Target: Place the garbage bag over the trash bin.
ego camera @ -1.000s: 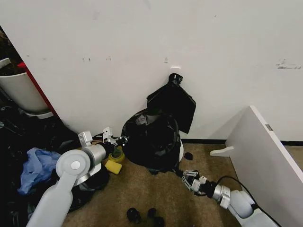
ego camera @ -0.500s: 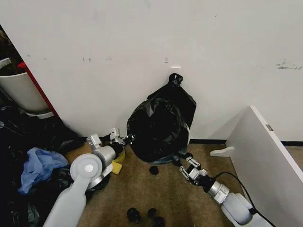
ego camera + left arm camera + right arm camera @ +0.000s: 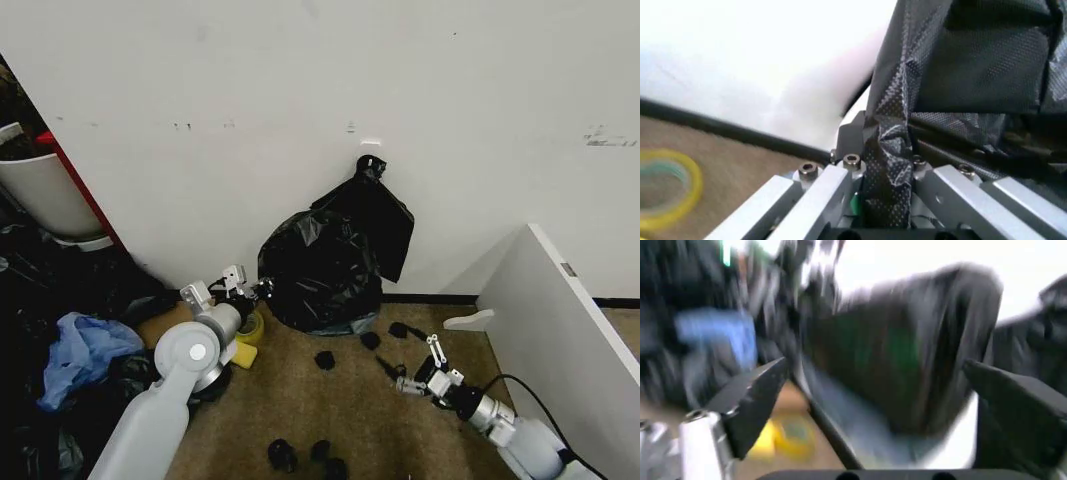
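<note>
Over the trash bin [image 3: 352,322], garbage bag [image 3: 318,272]

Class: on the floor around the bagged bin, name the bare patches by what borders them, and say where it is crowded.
Bare carpet lies between the open right gripper and the white board. The floor before the bag holds scattered black bits. Crowded: the left side, with the left gripper shut on the bag, a yellow tape roll and a blue bag.
</note>
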Tool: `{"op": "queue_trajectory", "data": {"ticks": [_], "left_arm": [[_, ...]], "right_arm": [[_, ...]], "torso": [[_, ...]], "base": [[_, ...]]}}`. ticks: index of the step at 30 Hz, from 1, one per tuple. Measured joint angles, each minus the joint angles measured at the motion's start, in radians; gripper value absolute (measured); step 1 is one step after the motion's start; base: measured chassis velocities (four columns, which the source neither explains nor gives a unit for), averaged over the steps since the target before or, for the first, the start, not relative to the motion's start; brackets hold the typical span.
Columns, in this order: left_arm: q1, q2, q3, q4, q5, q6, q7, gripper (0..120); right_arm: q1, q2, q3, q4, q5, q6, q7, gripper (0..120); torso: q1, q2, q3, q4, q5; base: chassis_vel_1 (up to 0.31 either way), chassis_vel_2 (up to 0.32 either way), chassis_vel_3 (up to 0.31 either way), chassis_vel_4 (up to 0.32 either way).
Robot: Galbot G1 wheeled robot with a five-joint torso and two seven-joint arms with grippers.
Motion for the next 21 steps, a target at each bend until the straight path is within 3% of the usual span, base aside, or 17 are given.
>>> {"op": "queue_trajectory", "data": {"ticks": [3, 6, 7, 13, 16, 19, 21], "left_arm": [[0.029, 0.003, 0.009, -0.004, 0.132, -0.066, 0.024, 2], [0.06, 0.003, 0.013, -0.017, 0.201, -0.104, 0.038, 2], [0.06, 0.003, 0.013, -0.017, 0.201, -0.104, 0.038, 2], [0.083, -0.021, 0.07, 0.011, 0.339, -0.25, 0.088, 2], [0.093, -0.04, 0.108, 0.026, 0.372, -0.287, 0.101, 2], [0.107, -0.065, 0.169, 0.045, 0.437, -0.339, 0.119, 2], [0.108, -0.075, 0.21, 0.062, 0.485, -0.371, 0.121, 2]], "right_arm": [[-0.003, 0.011, -0.003, 0.127, 0.169, -0.081, -0.029, 100], [-0.006, 0.007, -0.022, 0.244, 0.111, -0.207, 0.136, 97], [-0.006, 0.007, -0.022, 0.244, 0.111, -0.207, 0.136, 97], [-0.024, -0.025, -0.108, 0.377, -0.036, -0.526, 0.527, 70], [-0.014, -0.037, -0.149, 0.414, -0.04, -0.648, 0.648, 64], [0.018, -0.054, -0.239, 0.495, -0.001, -0.899, 0.904, 51], [0.03, -0.053, -0.267, 0.536, 0.051, -0.968, 0.979, 42]], "torso": [[0.0, 0.0, 0.0, 0.0001, -0.0002], [0.0, 0.0, 0.0, 0.0004, -0.0002], [0.0, 0.0, 0.0, 0.0004, -0.0002], [0.0, 0.0, 0.0, 0.0001, 0.0002], [0.0, 0.0, 0.0, 0.0, 0.0], [0.0, 0.0, 0.0, 0.0, 0.0002], [0.0, 0.0, 0.0, 0.0003, 0.0003]], "base": [[0.0, 0.0, 0.0, 0.0], [0.0, 0.0, 0.0, 0.0], [0.0, 0.0, 0.0, 0.0], [0.0, 0.0, 0.0, 0.0], [0.0, 0.0, 0.0, 0.0], [0.0, 0.0, 0.0, 0.0], [0.0, 0.0, 0.0, 0.0]]}}
